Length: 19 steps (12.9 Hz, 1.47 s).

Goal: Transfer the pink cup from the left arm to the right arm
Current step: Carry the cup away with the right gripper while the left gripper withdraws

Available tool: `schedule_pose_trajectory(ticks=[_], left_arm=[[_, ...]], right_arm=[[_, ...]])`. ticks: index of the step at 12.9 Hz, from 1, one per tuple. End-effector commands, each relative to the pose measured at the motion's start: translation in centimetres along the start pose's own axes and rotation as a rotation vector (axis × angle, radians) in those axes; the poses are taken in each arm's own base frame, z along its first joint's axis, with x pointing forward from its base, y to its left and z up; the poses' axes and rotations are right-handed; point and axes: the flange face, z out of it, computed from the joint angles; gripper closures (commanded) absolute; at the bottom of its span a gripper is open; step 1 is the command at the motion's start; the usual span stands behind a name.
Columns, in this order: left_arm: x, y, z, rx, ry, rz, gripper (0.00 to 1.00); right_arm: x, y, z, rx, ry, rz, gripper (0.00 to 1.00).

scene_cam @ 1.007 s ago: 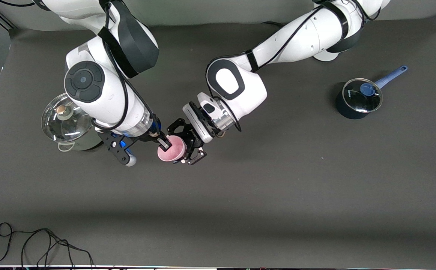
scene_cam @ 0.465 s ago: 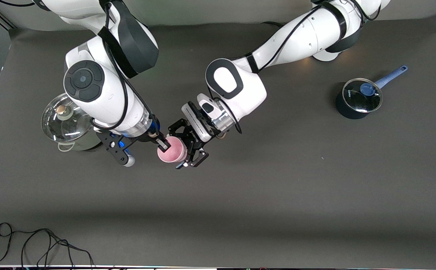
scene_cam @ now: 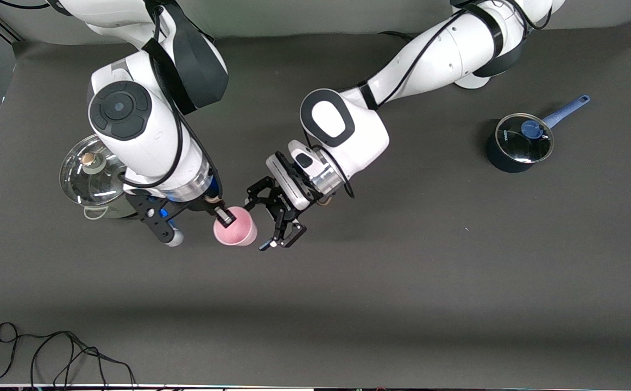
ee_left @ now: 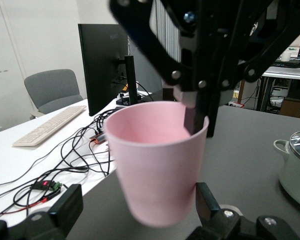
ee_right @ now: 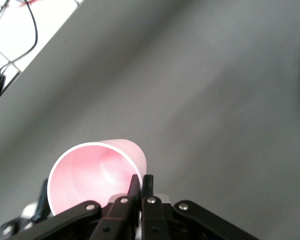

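The pink cup (scene_cam: 238, 232) hangs upright above the middle of the table. My right gripper (scene_cam: 223, 217) is shut on its rim, one finger inside and one outside, as the right wrist view shows (ee_right: 141, 181) with the cup (ee_right: 90, 175) against the fingers. My left gripper (scene_cam: 259, 225) is open beside the cup, toward the left arm's end. In the left wrist view the cup (ee_left: 157, 170) stands between my left gripper's (ee_left: 137, 215) spread pads with a gap on the left side only, and the right gripper (ee_left: 195, 117) pinches the rim from above.
A pale pot with a glass lid (scene_cam: 95, 176) stands under the right arm's wrist; it also shows in the left wrist view (ee_left: 296, 167). A dark blue saucepan with a glass lid (scene_cam: 519, 142) stands toward the left arm's end. Black cables (scene_cam: 49, 353) lie at the near edge.
My left gripper has opened and let go of the cup. My right gripper has carried the cup a little toward the right arm's end, out from between the left fingers.
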Motion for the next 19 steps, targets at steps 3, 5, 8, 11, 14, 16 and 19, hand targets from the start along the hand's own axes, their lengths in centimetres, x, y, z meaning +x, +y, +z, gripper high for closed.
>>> schedule_pose_trajectory(ticks=[3, 5, 8, 11, 14, 16, 19], left_arm=[[-1.8, -9.5, -2.2, -0.132, 0.031, 0.166, 0.0], [-3.1, -14.8, -4.1, -0.242, 0.049, 0.239, 0.0], [-4.3, -21.4, -8.1, -0.39, 0.074, 0.292, 0.0], [-5.7, -26.0, -12.5, -0.53, -0.032, 0.339, 0.0], [-5.5, -29.6, -18.3, -0.654, -0.225, 0.311, 0.0], [-5.1, -31.1, -21.9, -0.704, -0.305, 0.307, 0.0], [-4.6, -33.1, -26.8, -0.728, -0.449, 0.295, 0.0]], right_arm=[[11.4, 4.7, -0.2, -0.023, 0.05, -0.1, 1.0], [16.2, 7.7, -0.3, -0.032, 0.046, -0.157, 1.0], [24.0, 14.3, -1.3, -0.037, 0.038, -0.316, 1.0], [31.2, 22.7, -1.6, 0.006, -0.024, -0.533, 1.0], [35.5, 28.4, 0.5, 0.054, -0.062, -0.753, 1.0], [37.0, 29.7, 3.5, 0.057, -0.064, -0.866, 1.0], [36.8, 29.0, 10.9, 0.057, -0.015, -0.916, 1.0]])
